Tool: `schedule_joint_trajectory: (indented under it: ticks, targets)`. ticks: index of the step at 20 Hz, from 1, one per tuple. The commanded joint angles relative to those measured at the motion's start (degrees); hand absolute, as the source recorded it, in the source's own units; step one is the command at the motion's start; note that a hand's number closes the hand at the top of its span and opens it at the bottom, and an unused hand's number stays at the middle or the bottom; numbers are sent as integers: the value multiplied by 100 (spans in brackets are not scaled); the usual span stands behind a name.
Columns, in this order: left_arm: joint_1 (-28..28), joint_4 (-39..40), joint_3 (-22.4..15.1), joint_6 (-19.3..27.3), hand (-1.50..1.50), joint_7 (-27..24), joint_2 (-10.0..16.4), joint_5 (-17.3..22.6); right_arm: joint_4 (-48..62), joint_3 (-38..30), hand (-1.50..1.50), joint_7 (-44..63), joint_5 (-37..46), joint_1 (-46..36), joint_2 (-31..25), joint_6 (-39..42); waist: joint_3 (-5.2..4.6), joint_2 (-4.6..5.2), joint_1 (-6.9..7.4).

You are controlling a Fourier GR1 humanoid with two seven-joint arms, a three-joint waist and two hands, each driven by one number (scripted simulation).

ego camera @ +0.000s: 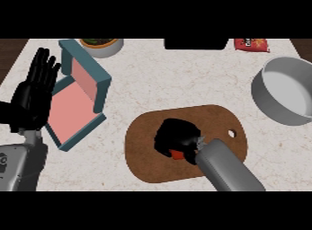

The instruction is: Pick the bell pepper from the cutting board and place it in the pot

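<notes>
- My right hand [175,137] is over the middle of the cutting board [215,117], fingers curled down round the bell pepper [176,155]. Only a red sliver shows beneath it.
- I can't tell whether the pepper is lifted or touching the board.
- The right forearm comes in from the lower edge, angled up-left.
- My left hand [35,90] rests at the left edge, fingers straight, holding nothing.
- The counter [171,76] is pale and speckled, bare between board and pot.
- The grey pot [297,85] is at the right edge, well apart from the board.
- An open teal box [78,101] sits between the left hand and the board.
- A plant bowl [102,45], a black item [197,43] and a red bag [251,44] line the far edge.
</notes>
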Motion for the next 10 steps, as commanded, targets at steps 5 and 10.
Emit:
schedule_joint_trajectory:
  ticks: [5,10]
  targets:
    - [149,-217,168,-153,0,243,193,115,-1452,-515,150,496,-220,495,-79,26,65,53,-40]
    - [108,-175,90,-59,0,18,76,19,-599,-2299,150,3185,-72,-233,215,-652,62,155,-91]
